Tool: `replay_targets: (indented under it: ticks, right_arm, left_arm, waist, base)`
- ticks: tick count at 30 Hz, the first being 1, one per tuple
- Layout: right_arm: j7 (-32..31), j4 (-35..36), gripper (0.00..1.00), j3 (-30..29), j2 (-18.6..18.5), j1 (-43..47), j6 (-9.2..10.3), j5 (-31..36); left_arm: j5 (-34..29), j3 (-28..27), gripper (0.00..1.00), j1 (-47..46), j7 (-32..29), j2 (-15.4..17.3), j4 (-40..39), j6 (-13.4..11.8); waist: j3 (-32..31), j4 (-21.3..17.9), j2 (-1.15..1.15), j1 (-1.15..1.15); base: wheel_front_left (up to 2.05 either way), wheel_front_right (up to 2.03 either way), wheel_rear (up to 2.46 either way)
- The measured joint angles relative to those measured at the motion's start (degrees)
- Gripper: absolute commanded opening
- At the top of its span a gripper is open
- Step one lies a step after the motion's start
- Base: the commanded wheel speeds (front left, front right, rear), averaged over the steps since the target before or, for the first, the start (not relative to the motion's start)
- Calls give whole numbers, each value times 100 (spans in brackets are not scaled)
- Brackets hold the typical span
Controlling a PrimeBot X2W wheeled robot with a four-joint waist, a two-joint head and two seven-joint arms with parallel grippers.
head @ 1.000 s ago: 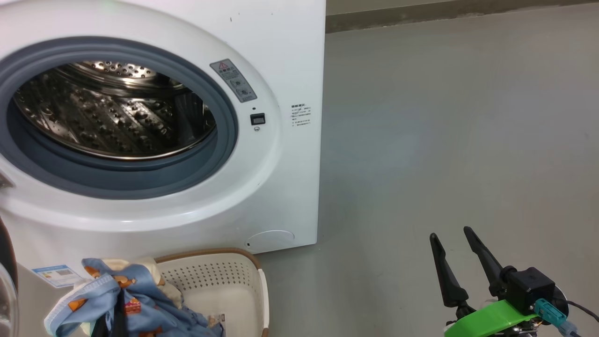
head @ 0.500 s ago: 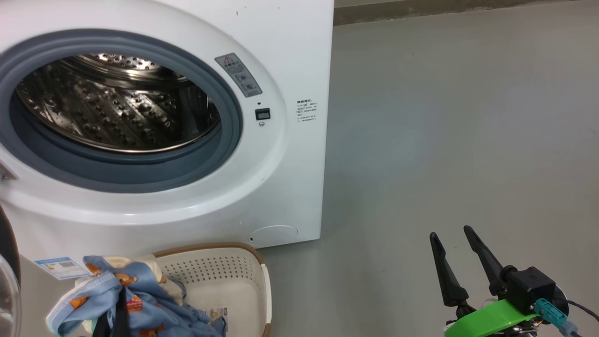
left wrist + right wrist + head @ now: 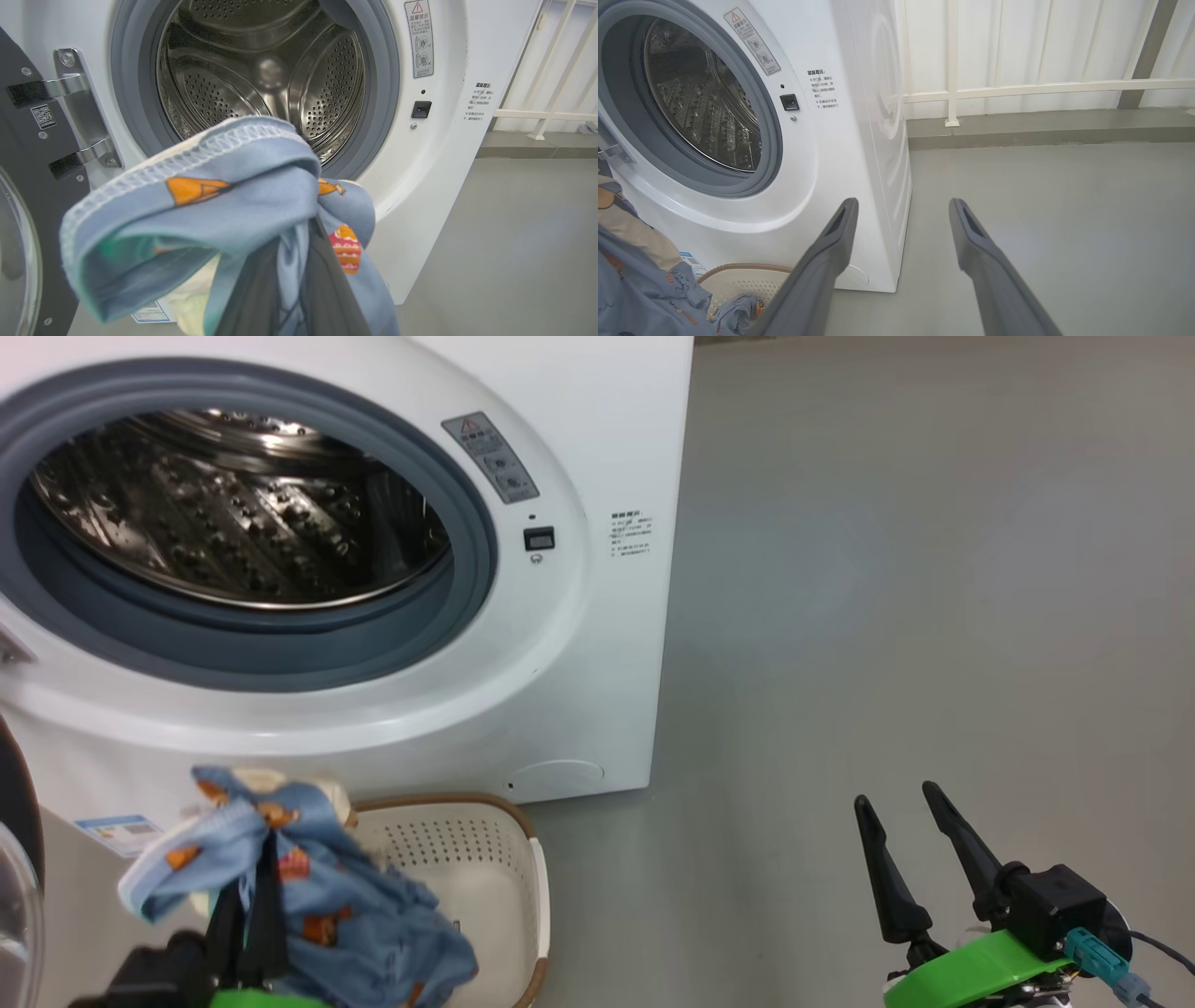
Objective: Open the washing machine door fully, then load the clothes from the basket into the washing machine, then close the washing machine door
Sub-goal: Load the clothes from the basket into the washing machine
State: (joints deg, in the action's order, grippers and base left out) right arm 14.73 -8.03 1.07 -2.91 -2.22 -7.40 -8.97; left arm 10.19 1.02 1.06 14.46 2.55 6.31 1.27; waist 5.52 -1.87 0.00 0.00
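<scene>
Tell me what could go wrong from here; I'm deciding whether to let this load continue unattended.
The clothes hang loose from the shut left gripper, drooping over the basket; the tail may catch its rim. The bundle could drag on the grey gasket rather than clear into the drum. The open washing machine door stands close at the left; the arm might bump it.

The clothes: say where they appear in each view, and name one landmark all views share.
Head view: clothes at lower left.
Left wrist view: clothes across the bottom centre.
Right wrist view: clothes in the lower left corner.
Shared landmark: black latch slot on the washer front.
</scene>
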Motion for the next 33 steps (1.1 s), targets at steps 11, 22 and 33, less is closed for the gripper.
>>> replay_targets:
  ticks: [11,22,33]
  right_arm:
    - [0,64,100,166,-1,-325,0,-2]
    - [0,166,100,218,-11,-674,0,-4]
    - [0,358,100,241,-29,-1185,0,-22]
  left_arm:
    - [-79,34,0,-1291,0,-7,277,158]
    - [-136,-79,0,-2969,1,142,991,254]
    - [-145,-176,0,-4829,4,481,1833,260]
  waist:
    - [477,-11,0,0]
    - [1192,-108,0,0]
    - [2173,-234,0,0]
  base:
    - [0,0,0]
    - [0,0,0]
    - [0,0,0]
